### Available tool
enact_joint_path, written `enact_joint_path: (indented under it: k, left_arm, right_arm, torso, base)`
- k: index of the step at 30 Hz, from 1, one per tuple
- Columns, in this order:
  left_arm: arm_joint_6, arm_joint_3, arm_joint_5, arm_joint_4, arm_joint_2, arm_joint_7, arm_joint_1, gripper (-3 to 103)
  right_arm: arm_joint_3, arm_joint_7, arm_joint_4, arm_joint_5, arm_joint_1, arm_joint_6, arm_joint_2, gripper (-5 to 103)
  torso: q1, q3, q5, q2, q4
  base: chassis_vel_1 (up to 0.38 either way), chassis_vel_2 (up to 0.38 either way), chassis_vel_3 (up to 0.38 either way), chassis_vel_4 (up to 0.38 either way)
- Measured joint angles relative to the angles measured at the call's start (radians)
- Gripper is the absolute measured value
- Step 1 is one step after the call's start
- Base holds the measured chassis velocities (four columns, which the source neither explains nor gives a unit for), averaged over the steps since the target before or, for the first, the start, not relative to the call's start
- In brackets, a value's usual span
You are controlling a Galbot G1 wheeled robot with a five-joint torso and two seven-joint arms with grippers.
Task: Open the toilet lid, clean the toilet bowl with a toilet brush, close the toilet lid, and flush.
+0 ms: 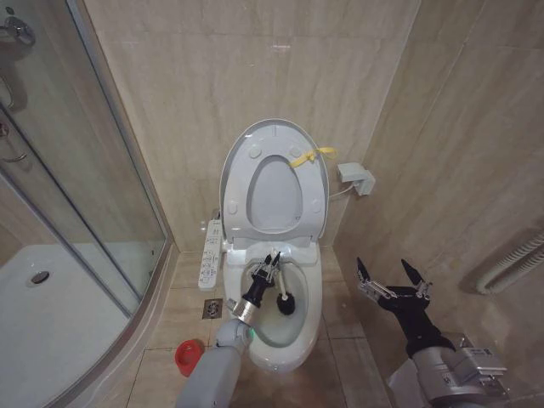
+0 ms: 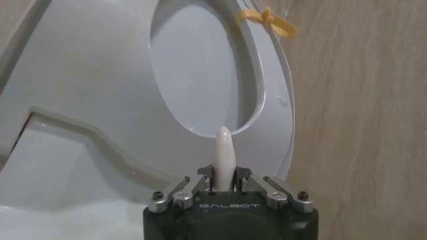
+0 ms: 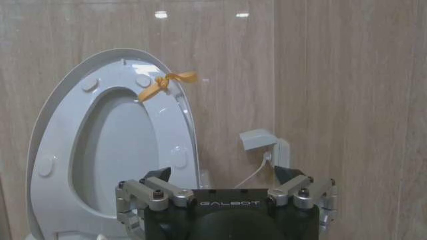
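The toilet lid [image 1: 274,183] is raised against the wall. The toilet brush [image 1: 281,297] is clamped by the left gripper [image 1: 269,268] inside the toilet bowl [image 1: 299,340]. The right gripper [image 1: 392,276] is held spread at 3 o'clock of the bowl.

From my head camera, the left gripper [image 1: 272,270] covers part of the toilet bowl [image 1: 311,293], so I can't make out any stain beneath it. The toilet brush [image 1: 281,297] handle vanishes between its fingers. Beside the bowl, the button panel [image 1: 210,253] markings are too small to read.

In my left wrist camera the toilet lid [image 2: 277,100] is cut off by the picture's edge.
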Motion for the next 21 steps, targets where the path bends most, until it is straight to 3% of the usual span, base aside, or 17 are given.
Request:
enact_joint_path:
  k: [7, 15, 21]
  left_arm:
    - [0.012, -0.002, -0.059, -0.041, 0.0, -0.03, -0.043, 21]
    - [-0.001, -0.002, -0.039, 0.003, 0.007, 0.002, -0.003, 21]
    - [0.002, 0.005, -0.041, -0.027, 0.018, 0.0, 0.007, 21]
  right_arm:
    - [0.0, 0.0, 0.0, 0.0, 0.0, 0.0, 0.0, 100]
    - [0.0, 0.0, 0.0, 0.0, 0.0, 0.0, 0.0, 100]
    - [0.0, 0.0, 0.0, 0.0, 0.0, 0.0, 0.0, 100]
  torso:
    - [0.0, 0.0, 0.0, 0.0, -0.0006]
    - [0.0, 0.0, -0.0001, 0.0, -0.0001]
    - [0.0, 0.0, -0.0001, 0.0, -0.0001]
  base:
    - [0.0, 0.0, 0.0, 0.0]
    - [0.0, 0.0, 0.0, 0.0]
    - [0.0, 0.0, 0.0, 0.0]
